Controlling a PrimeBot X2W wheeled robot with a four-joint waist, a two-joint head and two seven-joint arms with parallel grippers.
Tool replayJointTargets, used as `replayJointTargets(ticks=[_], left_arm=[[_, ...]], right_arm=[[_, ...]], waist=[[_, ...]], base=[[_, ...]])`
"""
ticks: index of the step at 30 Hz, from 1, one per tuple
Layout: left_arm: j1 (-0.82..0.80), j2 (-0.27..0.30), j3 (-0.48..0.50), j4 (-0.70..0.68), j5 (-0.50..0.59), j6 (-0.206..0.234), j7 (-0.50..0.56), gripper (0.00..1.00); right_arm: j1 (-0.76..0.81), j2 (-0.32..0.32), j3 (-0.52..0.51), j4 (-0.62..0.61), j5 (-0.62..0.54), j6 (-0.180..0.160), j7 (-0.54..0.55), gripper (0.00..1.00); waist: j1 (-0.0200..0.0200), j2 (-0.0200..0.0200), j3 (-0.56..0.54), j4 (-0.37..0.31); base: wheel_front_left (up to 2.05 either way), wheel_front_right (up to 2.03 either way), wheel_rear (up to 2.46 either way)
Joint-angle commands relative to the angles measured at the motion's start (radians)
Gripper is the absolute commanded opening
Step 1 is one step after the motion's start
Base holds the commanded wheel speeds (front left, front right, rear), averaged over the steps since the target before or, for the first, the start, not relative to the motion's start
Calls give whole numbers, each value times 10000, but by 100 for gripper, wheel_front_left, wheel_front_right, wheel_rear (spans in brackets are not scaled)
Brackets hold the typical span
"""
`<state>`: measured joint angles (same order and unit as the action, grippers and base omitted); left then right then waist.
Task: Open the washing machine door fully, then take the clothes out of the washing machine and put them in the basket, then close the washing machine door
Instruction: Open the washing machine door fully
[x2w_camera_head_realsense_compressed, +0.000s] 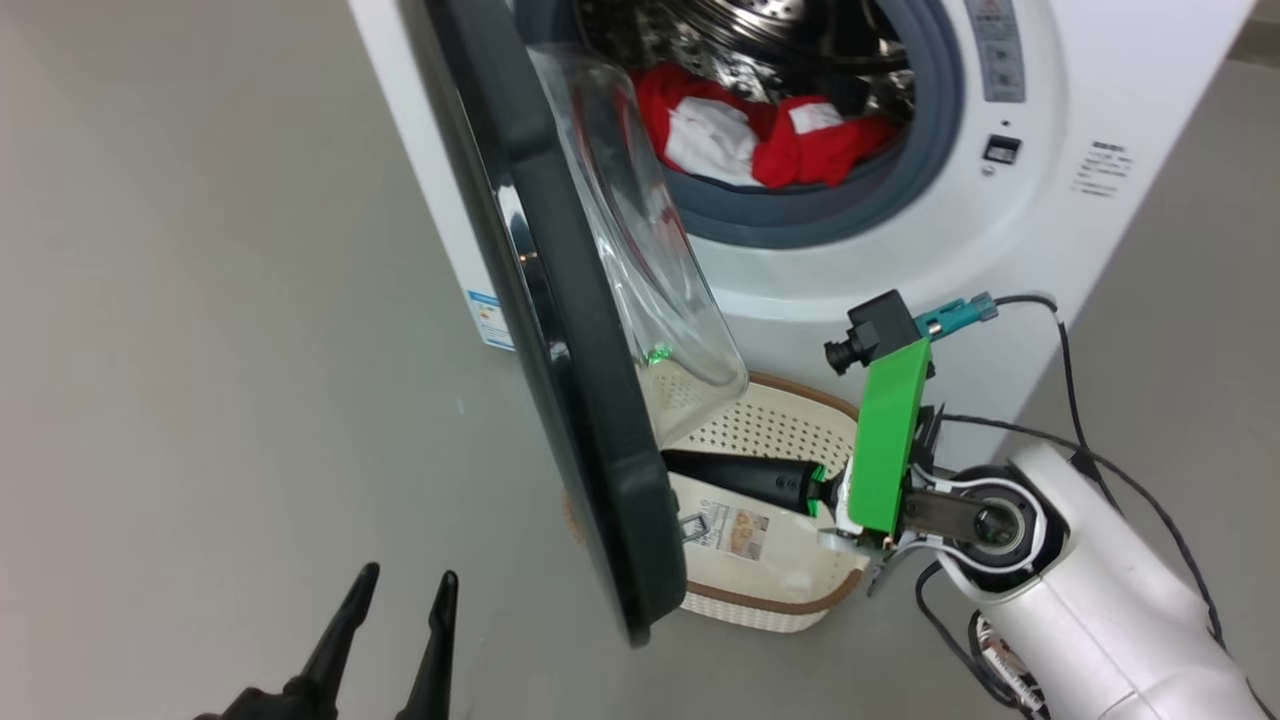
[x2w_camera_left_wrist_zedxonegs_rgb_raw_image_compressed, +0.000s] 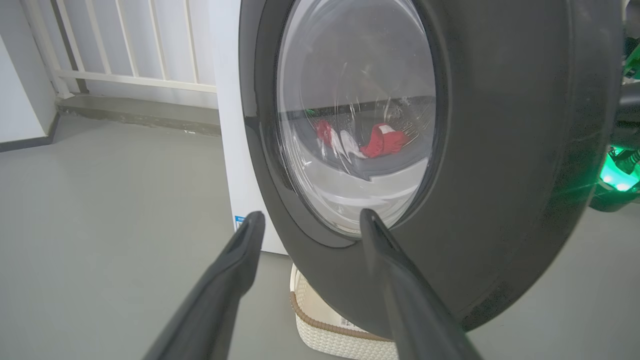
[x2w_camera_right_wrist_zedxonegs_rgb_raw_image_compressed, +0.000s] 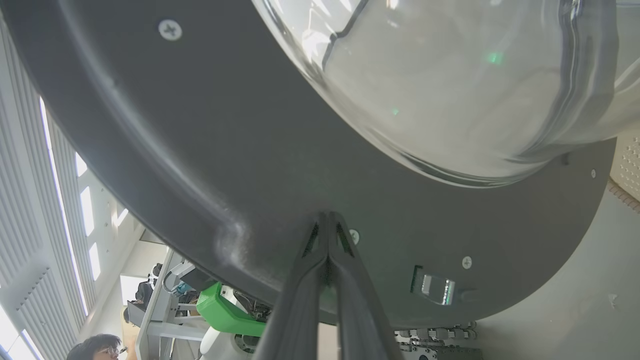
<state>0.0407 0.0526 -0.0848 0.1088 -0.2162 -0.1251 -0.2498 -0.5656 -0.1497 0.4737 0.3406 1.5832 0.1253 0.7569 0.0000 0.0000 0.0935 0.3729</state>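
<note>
The washing machine door (x2w_camera_head_realsense_compressed: 570, 330) stands partly open, edge-on to my head view, its glass porthole (x2w_camera_head_realsense_compressed: 640, 240) bulging toward the washing machine (x2w_camera_head_realsense_compressed: 1100, 90). Red and white clothes (x2w_camera_head_realsense_compressed: 760, 135) lie in the drum behind the grey gasket. The cream basket (x2w_camera_head_realsense_compressed: 790, 440) sits on the floor under the door. My right gripper (x2w_camera_right_wrist_zedxonegs_rgb_raw_image_compressed: 327, 216) is shut, its tips pressed against the door's inner black rim (x2w_camera_right_wrist_zedxonegs_rgb_raw_image_compressed: 210, 165); in the head view its fingers (x2w_camera_head_realsense_compressed: 740, 475) reach over the basket to the door. My left gripper (x2w_camera_left_wrist_zedxonegs_rgb_raw_image_compressed: 310, 216) is open in front of the door's outer face (x2w_camera_left_wrist_zedxonegs_rgb_raw_image_compressed: 500, 150), holding nothing.
Grey floor (x2w_camera_head_realsense_compressed: 200, 350) spreads to the left of the washer. A white railing (x2w_camera_left_wrist_zedxonegs_rgb_raw_image_compressed: 125, 45) and a low ledge stand behind. Black cables (x2w_camera_head_realsense_compressed: 1080, 400) trail by my right arm. A person's head (x2w_camera_right_wrist_zedxonegs_rgb_raw_image_compressed: 97, 346) shows at the bottom left of the right wrist view.
</note>
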Motion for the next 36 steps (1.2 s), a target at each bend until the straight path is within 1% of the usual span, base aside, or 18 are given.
replayJointTargets(ticks=[1,9,15,27,36], left_arm=[[-44,50,407,-190,70,-56,-120,100],[89,17,595,-145,98,-56,-120,100],[102,4,743,-141,110,-56,-120,100],[-102,-17,975,-188,12,-56,-120,100],[-177,-22,991,-146,-38,-56,-120,100]], right_arm=[[111,329,172,-418,146,54,-35,0],[336,577,255,-574,-6,54,-341,0],[307,732,419,-560,-160,54,-584,0],[-128,929,1028,-333,-398,54,-1147,0],[-238,963,1299,-309,-315,54,-1446,0]], waist=[[0,0,-245,374],[0,0,-437,954],[0,0,-456,1226],[0,0,-191,1362],[0,0,-179,1353]], base=[[0,0,0],[0,0,0],[0,0,0],[0,0,0],[0,0,0]])
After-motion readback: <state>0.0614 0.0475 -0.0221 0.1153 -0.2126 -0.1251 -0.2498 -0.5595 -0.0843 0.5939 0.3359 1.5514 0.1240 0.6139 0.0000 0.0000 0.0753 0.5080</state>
